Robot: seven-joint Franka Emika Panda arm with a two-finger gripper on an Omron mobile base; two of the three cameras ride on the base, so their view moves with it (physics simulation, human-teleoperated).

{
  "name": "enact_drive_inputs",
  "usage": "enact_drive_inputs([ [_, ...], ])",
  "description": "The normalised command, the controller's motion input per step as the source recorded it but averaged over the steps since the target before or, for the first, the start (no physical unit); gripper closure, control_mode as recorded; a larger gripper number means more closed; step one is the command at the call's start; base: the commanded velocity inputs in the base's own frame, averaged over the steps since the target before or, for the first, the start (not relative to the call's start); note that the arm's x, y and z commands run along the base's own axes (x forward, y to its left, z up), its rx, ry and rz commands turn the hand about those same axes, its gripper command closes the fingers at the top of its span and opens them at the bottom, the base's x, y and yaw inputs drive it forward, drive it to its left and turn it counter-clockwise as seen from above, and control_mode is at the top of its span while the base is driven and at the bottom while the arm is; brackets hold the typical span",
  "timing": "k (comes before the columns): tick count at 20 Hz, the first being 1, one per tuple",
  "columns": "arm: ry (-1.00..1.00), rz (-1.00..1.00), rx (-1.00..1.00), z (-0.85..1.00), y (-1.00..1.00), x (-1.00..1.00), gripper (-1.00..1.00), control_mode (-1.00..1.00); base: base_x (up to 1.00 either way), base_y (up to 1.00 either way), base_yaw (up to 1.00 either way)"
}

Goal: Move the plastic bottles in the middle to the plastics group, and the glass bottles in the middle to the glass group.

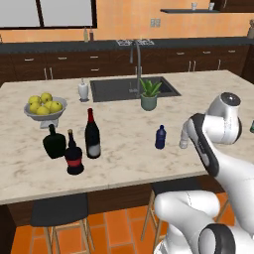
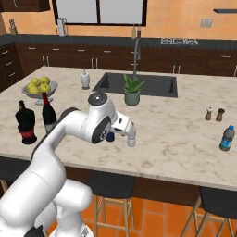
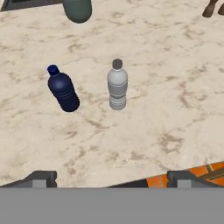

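The small blue plastic bottle [image 1: 160, 137] [image 3: 63, 89] stands mid-counter, partly hidden behind my arm in the right base view. A pale grey bottle [image 3: 117, 85] [image 2: 131, 136] stands close beside it. The tall glass wine bottle [image 1: 92, 135] [image 2: 47, 115] with a red foil neck stands to the left, next to the glass group: a dark-green flask [image 1: 53, 142] and a black bottle with a red band [image 1: 74, 155] [image 2: 27, 122]. My gripper [image 3: 112, 179] hangs open above the counter's front edge, short of both small bottles, with nothing between its fingers.
A potted plant [image 1: 149, 96] [image 3: 78, 9] stands behind the small bottles, by the sink [image 1: 131, 88]. A fruit bowl [image 1: 44, 109] and a white dispenser bottle [image 1: 83, 90] are at the back left. At the right stand a clear blue-labelled bottle [image 2: 226, 138] and two shakers [image 2: 215, 114].
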Motion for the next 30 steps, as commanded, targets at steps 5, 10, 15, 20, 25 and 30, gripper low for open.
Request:
enact_drive_inputs([
  [5,0.0,-0.05,-0.01,-0.06,-0.35,0.01,-1.0,-1.0,0.0,0.0,0.0],
  [10,0.0,0.0,0.0,-0.02,-0.07,0.15,-1.0,-1.0,0.0,0.0,0.0],
  [15,0.0,0.0,-0.02,0.0,-0.06,0.21,-1.0,-1.0,0.0,0.0,0.0],
  [20,0.0,0.0,0.0,-0.07,0.0,0.3,-1.0,-1.0,0.0,0.0,0.0],
  [25,0.0,0.0,0.0,0.0,0.0,0.36,-1.0,-1.0,0.0,0.0,0.0],
  [30,0.0,0.02,0.0,-0.07,0.0,0.37,-1.0,-1.0,0.0,0.0,0.0],
])
